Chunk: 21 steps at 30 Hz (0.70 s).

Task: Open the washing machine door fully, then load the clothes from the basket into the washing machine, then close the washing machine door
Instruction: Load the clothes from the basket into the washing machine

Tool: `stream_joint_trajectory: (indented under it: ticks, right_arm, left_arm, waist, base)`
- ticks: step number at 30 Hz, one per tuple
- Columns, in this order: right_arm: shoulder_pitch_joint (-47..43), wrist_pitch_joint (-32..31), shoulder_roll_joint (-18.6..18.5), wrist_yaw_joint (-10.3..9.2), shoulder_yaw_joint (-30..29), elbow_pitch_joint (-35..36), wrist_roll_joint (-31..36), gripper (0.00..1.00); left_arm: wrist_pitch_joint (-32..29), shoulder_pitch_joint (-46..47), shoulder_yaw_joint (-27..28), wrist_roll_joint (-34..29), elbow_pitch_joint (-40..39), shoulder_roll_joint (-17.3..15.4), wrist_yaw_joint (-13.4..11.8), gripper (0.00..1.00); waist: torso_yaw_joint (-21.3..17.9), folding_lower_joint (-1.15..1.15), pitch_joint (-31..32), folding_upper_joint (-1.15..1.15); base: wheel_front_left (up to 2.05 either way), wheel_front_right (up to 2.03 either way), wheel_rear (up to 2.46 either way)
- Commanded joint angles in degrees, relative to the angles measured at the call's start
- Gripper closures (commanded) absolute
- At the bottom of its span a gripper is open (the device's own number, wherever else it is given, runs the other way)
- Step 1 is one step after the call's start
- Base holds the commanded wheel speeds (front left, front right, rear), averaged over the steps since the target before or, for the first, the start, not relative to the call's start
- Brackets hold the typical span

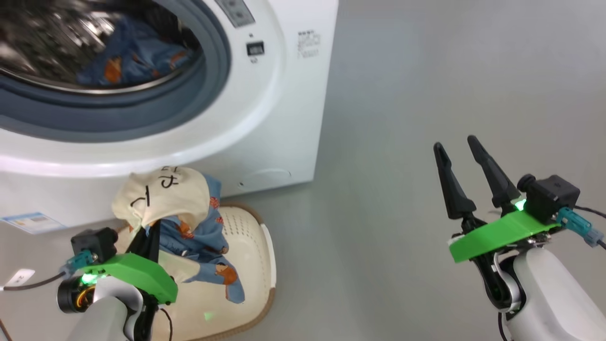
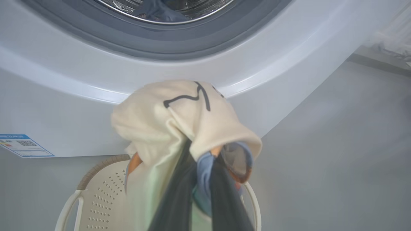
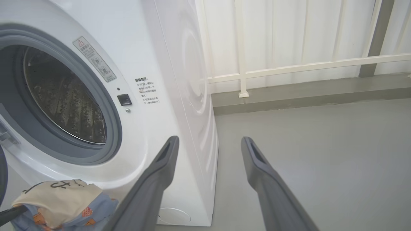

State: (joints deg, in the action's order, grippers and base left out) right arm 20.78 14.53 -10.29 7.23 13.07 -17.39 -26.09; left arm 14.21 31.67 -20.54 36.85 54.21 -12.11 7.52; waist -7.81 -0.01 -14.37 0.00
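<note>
Currently see the washing machine (image 1: 265, 118) upper left, blue fabric (image 1: 137, 57) in its drum (image 1: 42, 38); basket (image 1: 251, 246) lower left; clothes (image 1: 165, 194) bunched above it, pinched in the left claw (image 1: 147, 237); right claw (image 1: 455, 142) lower right, spread, empty.

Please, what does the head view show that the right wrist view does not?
Head view adds: the basket and a blue garment in the drum. Right wrist view adds: a white railing beyond the floor. Shared: the washing machine, the clothes gripped by the shut left end effector, and the open right end effector.
</note>
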Motion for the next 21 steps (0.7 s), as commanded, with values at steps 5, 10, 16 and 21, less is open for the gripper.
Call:
stream_joint_trajectory:
  ticks: [5, 10, 16, 21]
  right_arm:
    - [-2.1, 0.5, -1.1, 0.25, 1.4, 0.5, -1.3, 0.0]
    - [-3.1, 0.5, -1.5, 0.25, 1.9, 0.2, -1.8, 0.0]
    - [-4.2, 0.5, -2.2, 0.25, 2.2, 0.0, -2.4, 0.0]
    - [-5.0, 0.5, -2.7, 0.25, 2.2, -0.1, -2.6, 0.0]
  left_arm:
    - [0.8, -3.7, 3.1, -1.5, -8.6, -2.7, -0.4, 1.0]
    - [0.8, -8.0, 5.7, -3.6, -17.6, -2.3, -2.1, 1.0]
    - [0.8, -12.5, 7.1, -6.6, -27.1, -1.7, -4.5, 1.0]
    - [0.8, -15.7, 8.2, -7.8, -33.0, -1.0, -5.6, 1.0]
  waist:
    - [2.7, 0.01, 5.9, 0.0]
    - [3.1, 0.01, 7.9, 0.0]
    - [3.7, 0.01, 9.6, 0.0]
    - [4.1, 0.01, 10.5, 0.0]
  base:
    - [0.0, 0.0, 0.0]
    - [0.0, 0.0, 0.0]
    - [0.0, 0.0, 0.0]
    - [0.0, 0.0, 0.0]
